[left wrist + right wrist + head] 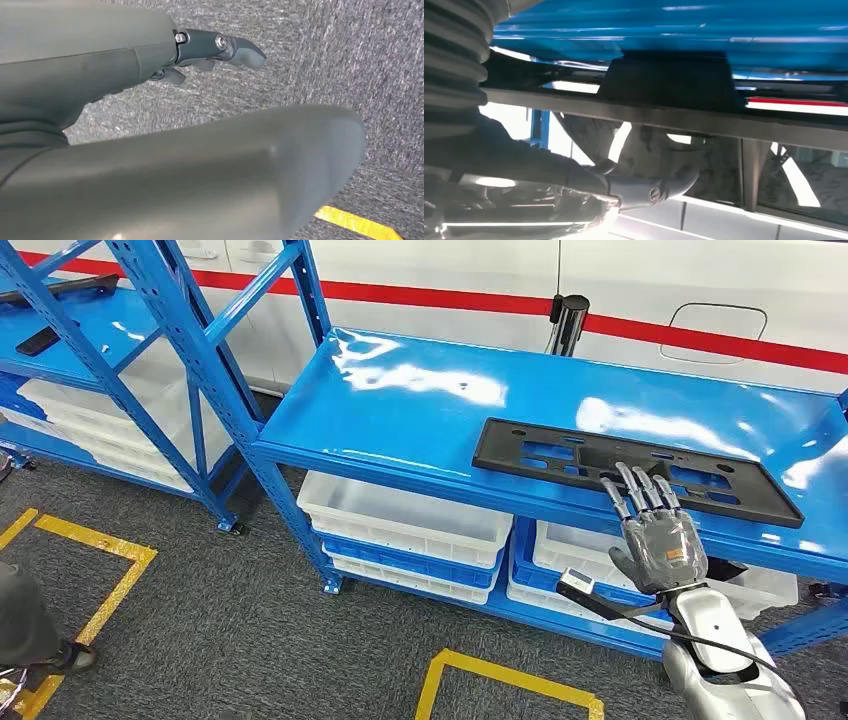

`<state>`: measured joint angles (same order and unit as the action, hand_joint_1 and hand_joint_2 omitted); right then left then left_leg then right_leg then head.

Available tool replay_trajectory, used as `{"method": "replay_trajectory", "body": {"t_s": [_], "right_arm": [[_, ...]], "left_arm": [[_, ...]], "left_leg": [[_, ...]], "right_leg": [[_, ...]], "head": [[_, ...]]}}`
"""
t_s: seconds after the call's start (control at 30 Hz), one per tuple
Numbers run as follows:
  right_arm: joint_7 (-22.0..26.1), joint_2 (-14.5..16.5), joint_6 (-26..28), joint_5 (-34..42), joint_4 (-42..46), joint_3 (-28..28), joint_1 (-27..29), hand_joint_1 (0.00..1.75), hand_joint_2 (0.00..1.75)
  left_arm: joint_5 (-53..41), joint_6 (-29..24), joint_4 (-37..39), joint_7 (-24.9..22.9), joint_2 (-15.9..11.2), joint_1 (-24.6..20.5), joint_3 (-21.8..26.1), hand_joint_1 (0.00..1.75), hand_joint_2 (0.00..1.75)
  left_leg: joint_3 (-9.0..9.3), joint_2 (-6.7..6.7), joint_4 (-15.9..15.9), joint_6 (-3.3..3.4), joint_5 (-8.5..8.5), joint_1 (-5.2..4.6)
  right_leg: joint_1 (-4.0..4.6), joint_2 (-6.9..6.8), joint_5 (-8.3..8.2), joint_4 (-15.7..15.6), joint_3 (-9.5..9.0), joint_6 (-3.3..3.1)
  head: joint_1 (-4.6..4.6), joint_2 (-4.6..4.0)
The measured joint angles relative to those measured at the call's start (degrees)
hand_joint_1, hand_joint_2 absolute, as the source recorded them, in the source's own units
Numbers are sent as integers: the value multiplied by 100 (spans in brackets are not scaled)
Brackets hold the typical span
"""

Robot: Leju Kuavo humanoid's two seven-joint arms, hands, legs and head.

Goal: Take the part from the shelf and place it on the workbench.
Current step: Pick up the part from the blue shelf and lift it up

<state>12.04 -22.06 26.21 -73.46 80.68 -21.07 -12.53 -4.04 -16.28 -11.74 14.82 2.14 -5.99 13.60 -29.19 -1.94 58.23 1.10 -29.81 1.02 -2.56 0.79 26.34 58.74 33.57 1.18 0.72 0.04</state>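
Note:
A flat black plastic part [560, 455] with several cut-outs lies on the blue shelf top [400, 410], near its front right edge. My right hand [660, 535] reaches up from below the shelf's front edge. Its fingers are stretched out straight and their tips lie over the part's near edge. In the right wrist view the part [664, 80] is a dark frame close ahead, with the thumb [644, 190] apart from it. My left hand [215, 50] hangs over grey carpet with nothing in it.
White bins [400, 515] fill the lower shelf level under the part. A second blue rack [60, 340] stands at the left. Yellow tape [500, 675] marks the carpet. A person's leg and shoe [40, 640] are at the left edge. A white vehicle with a red stripe [700, 335] stands behind.

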Motion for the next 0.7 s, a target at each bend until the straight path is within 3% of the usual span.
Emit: {"method": "replay_trajectory", "body": {"t_s": [0.07,0.1,0.13,0.17,0.2,0.23,0.27,0.33,0.4,0.43,0.47,0.53,0.57,0.63,0.7], "right_arm": [[0,-12,1,0,1,-3,-10,0,175],[0,-18,1,0,1,-7,-12,0,175],[-7,-14,1,-4,6,-19,-2,0,175],[-13,-8,-2,-7,21,-31,36,0,175],[-18,-4,-20,-9,41,-46,77,0,175],[-21,-1,-46,-11,61,-61,138,0,175],[-19,-12,-81,-3,77,-69,194,3,175],[-20,-52,-149,20,90,-79,288,13,175],[-22,-123,-183,72,118,-80,364,79,175],[-15,-164,-191,109,136,-79,399,118,175],[1,-204,-204,155,150,-76,427,158,175],[53,-294,-284,249,166,-70,456,171,175],[84,-344,-345,291,175,-68,453,168,175],[132,-441,-461,351,217,-64,424,167,175],[184,-570,-557,441,266,-49,398,172,175]], "left_arm": [[-1,0,0,2,1,1,-1,0,0],[-2,0,1,2,2,8,-1,0,0],[-17,-1,-5,1,-20,8,-2,0,0],[-34,-1,-10,-1,-48,10,-2,0,0],[-50,-1,-16,-3,-75,2,-3,0,0],[-66,3,-23,2,-100,-2,-3,0,0],[-50,27,-24,53,-99,-3,0,0,0],[36,123,-25,344,-77,-12,29,0,0],[158,222,-26,788,-35,-33,96,0,0],[205,255,-26,967,-9,-37,134,0,0],[235,272,-26,1062,15,-38,168,0,0],[239,290,-26,1126,52,-36,222,0,0],[231,292,-26,1133,61,-37,244,0,0],[245,301,-27,1198,69,-41,284,0,0],[318,352,-31,1391,79,-39,339,0,0]], "left_leg": [[-619,92,824,-45,-151,0],[-980,139,1098,8,-166,-36],[-1185,131,1037,208,64,-177],[-1104,86,568,431,327,-319],[-836,30,0,641,664,-449],[-555,-18,-403,771,899,-531],[-409,0,-487,760,880,-502],[-254,54,-547,761,848,-434],[-243,97,-543,755,812,-388],[-253,99,-539,730,793,-365],[-259,97,-534,685,780,-338],[-269,81,-505,583,762,-287],[-283,73,-467,524,746,-277],[-337,65,-402,401,680,-287],[-400,66,-324,300,705,-301]], "right_leg": [[47,-11,125,-8,-142,-59],[112,-18,250,-22,-288,-98],[173,-18,427,-147,-560,-140],[219,-8,494,-240,-820,-123],[262,3,522,-305,-1052,-89],[268,10,511,-291,-1204,-51],[282,9,464,-57,-1164,-8],[281,-5,681,589,-777,-10],[225,-9,1062,1158,-273,0],[179,-11,1169,1264,-103,44],[124,-16,1136,1182,-31,141],[17,-18,750,518,-165,361],[-12,-22,532,128,-264,425],[5,-28,370,-302,-370,358],[17,-37,373,-338,-345,194]], "head": [[3,0],[8,0],[-7,0],[-20,0],[-28,0],[-42,-1],[-28,-3],[-31,-7],[-40,-5],[-38,-3],[-39,-3],[-44,-2],[-45,-2],[-38,-2],[-23,-2]]}}
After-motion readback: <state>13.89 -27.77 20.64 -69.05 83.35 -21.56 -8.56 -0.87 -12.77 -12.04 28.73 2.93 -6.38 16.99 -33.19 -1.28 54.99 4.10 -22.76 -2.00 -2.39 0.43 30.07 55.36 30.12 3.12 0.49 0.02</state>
